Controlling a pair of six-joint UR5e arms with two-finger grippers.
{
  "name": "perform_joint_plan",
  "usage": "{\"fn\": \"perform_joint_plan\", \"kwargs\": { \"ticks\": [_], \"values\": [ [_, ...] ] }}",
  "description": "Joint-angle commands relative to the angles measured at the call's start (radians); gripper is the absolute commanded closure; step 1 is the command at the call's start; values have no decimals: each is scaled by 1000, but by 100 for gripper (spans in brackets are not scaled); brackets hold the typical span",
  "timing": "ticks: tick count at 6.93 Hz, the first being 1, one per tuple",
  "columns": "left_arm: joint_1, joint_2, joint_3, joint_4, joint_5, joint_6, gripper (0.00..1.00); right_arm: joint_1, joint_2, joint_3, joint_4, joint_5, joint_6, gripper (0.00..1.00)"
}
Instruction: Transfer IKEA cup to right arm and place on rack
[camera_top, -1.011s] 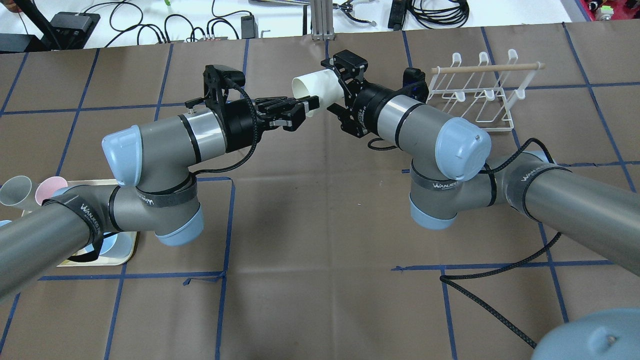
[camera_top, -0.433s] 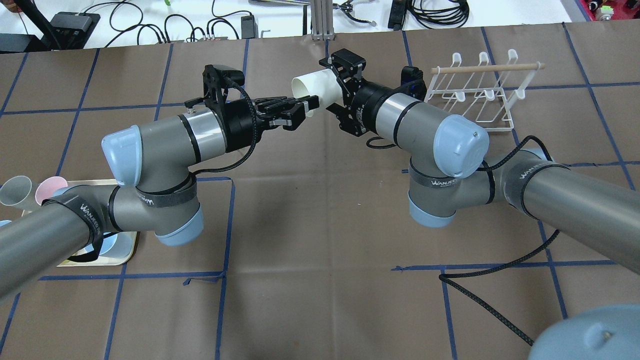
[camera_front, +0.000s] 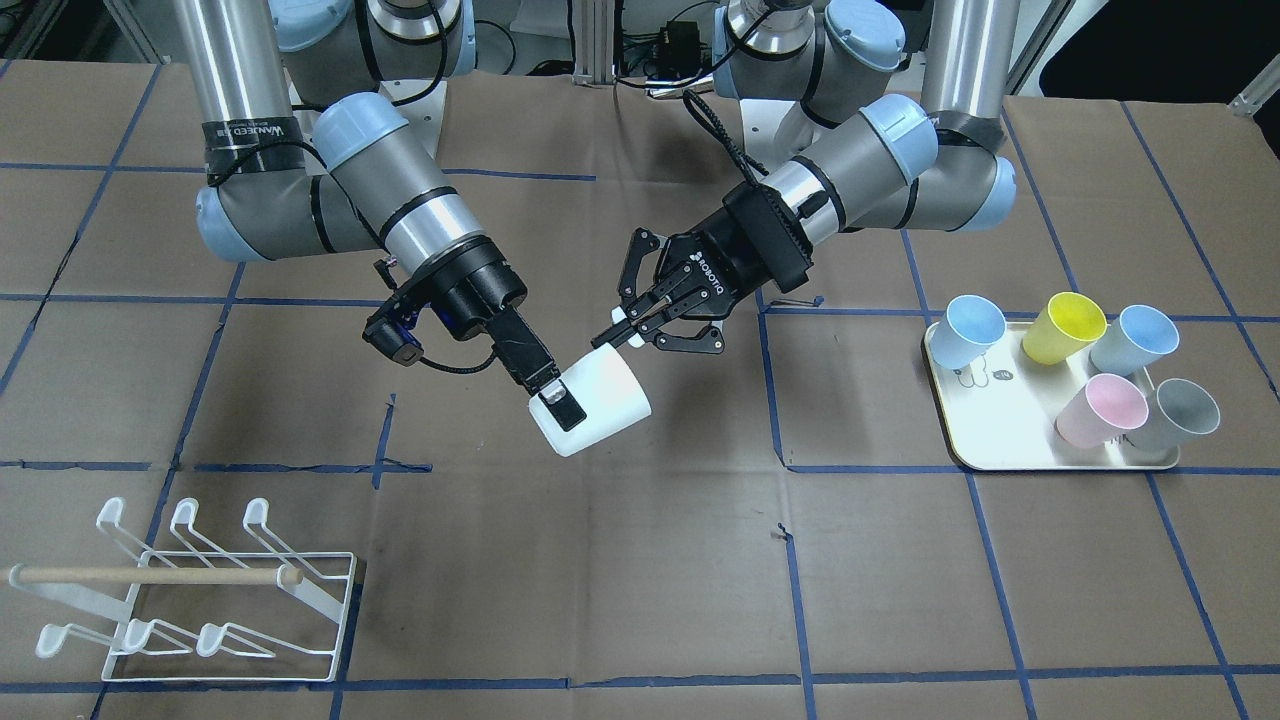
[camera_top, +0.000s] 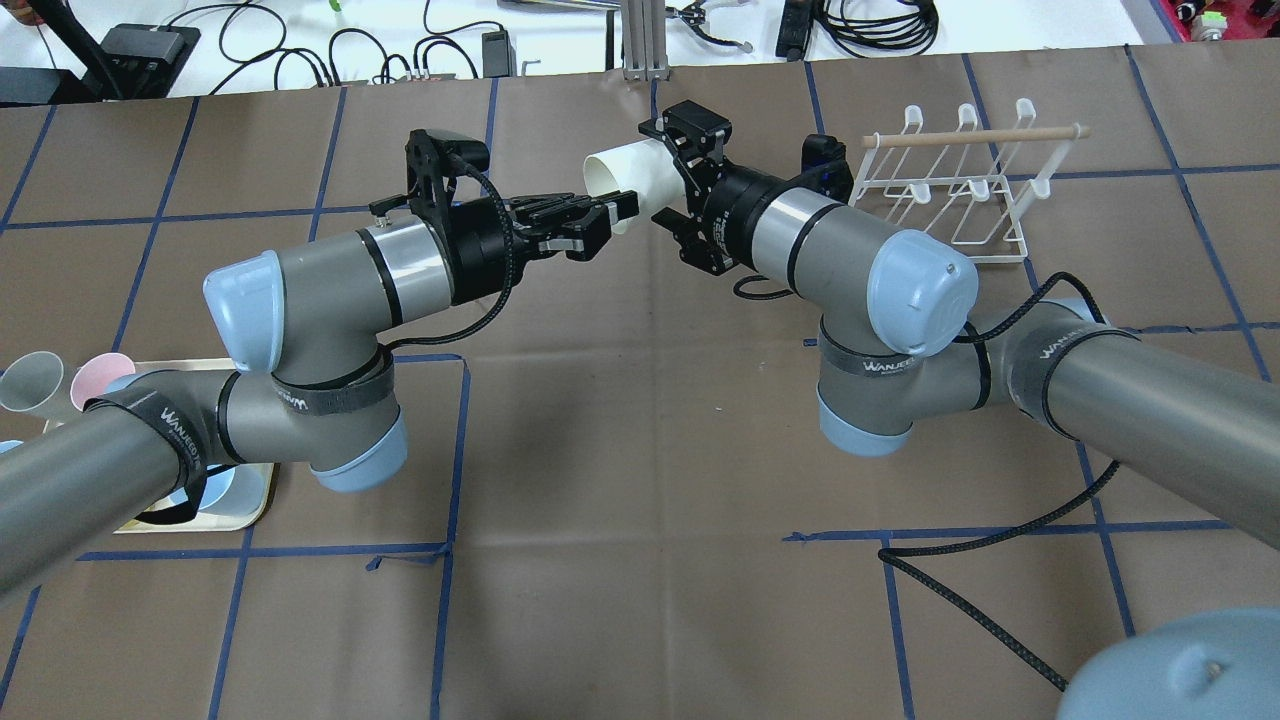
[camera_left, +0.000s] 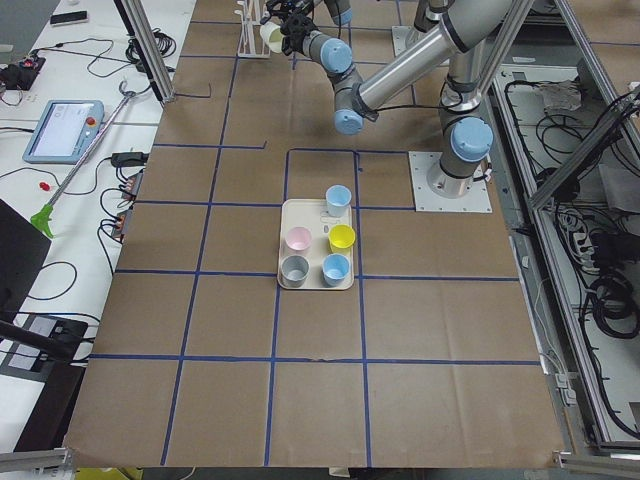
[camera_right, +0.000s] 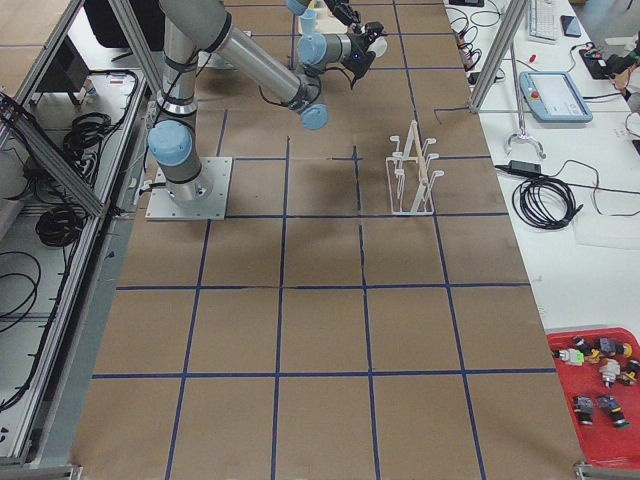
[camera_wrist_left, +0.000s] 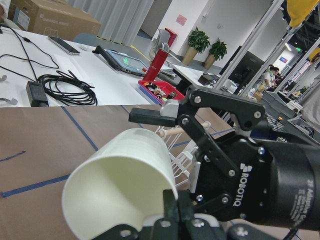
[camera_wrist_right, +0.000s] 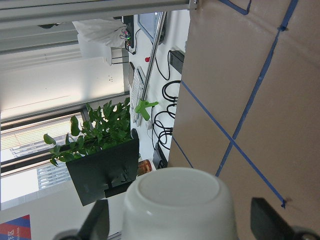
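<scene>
A white cup (camera_front: 600, 405) hangs in the air on its side between my two grippers, above the table's middle. My left gripper (camera_front: 618, 338) is shut on the cup's rim; in the left wrist view one finger sits inside the cup's mouth (camera_wrist_left: 120, 180). My right gripper (camera_front: 560, 415) is open, with its fingers on either side of the cup's base (camera_wrist_right: 177, 200) and small gaps showing. In the overhead view the cup (camera_top: 630, 172) lies between the left gripper (camera_top: 612, 212) and the right gripper (camera_top: 660, 172). The white wire rack (camera_front: 200, 590) with its wooden dowel stands empty on the robot's right.
A cream tray (camera_front: 1000, 455) with several coloured cups stands on the robot's left. The rack (camera_top: 960, 190) is just behind the right arm's wrist. A black braided cable (camera_top: 980, 610) trails over the table near the right arm's base.
The right arm has barely moved, keeping its fingers around the cup's base. The left gripper and the cup have barely moved.
</scene>
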Motion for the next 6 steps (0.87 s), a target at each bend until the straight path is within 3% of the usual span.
{"fn": "perform_joint_plan", "kwargs": {
  "ticks": [1,4,6],
  "values": [
    [-1,2,0,0,2,-1,100,0,-1,-3,4,3,6,15],
    [-1,3,2,0,6,-1,100,0,-5,-1,5,8,-2,49],
    [0,8,3,0,9,-1,91,0,-6,-4,7,8,-3,64]
  ]
}}
